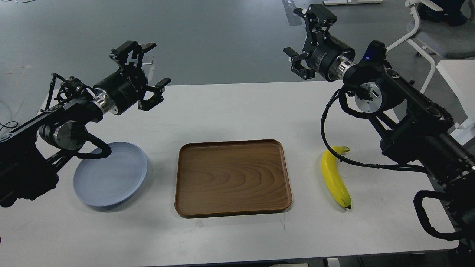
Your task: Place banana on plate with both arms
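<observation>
Here we are over the white table (230,107), and both arms are up off the surface. The left gripper (143,72) hangs above the table's far left part, its claw fingers spread wide with nothing between them. The right gripper (310,42) is raised beyond the table's far edge, over grey floor, fingers likewise splayed wide and empty.

The banana (335,177) lies flat on the right side of the table, greenish stem pointing away, dark tip toward the near edge. It sits alone on bare white, just beside a loop of black cable (326,122) from the right arm that crosses close to its stem end. Between banana and wooden tray (233,177) there is a clear strip of table.

The tray holds the centre, rectangular with rounded corners and a raised lip, nothing in it. Left of it, with a gap of bare table, is the plate (115,178), pale blue-grey; its far-left rim is hidden behind the left arm's elbow and cable, so whether they touch, I cannot tell.

Open tabletop runs along the far edge behind the tray. A white chair (426,37) stands off the far right corner
</observation>
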### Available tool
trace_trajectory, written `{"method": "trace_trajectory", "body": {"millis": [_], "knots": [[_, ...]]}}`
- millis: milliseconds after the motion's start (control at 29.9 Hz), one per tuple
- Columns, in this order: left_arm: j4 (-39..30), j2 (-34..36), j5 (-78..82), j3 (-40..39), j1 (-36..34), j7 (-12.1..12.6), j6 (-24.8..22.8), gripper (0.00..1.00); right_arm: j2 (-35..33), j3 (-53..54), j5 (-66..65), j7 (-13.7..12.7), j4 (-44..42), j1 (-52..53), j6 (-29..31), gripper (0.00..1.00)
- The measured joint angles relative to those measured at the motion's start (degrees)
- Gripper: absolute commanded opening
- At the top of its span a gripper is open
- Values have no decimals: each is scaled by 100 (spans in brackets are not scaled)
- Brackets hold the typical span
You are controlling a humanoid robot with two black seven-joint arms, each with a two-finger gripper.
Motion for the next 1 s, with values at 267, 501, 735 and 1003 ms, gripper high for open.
{"method": "trace_trajectory", "body": {"millis": [267, 501, 735, 1003], "knots": [[5, 44, 0, -9, 0, 2, -27, 98, 110, 44, 2, 1, 6, -23, 3, 100], [13, 75, -11, -72, -16, -12, -4, 98, 140, 57, 3, 1, 5, -22, 2, 100], [46, 19, -11, -68, -16, -5, -5, 98, 137, 54, 3, 1, -4, -47, 17, 100], [76, -54, -16, -51, -16, 147, 35, 98, 225, 6, 3, -148, -19, -67, 30, 100]]}}
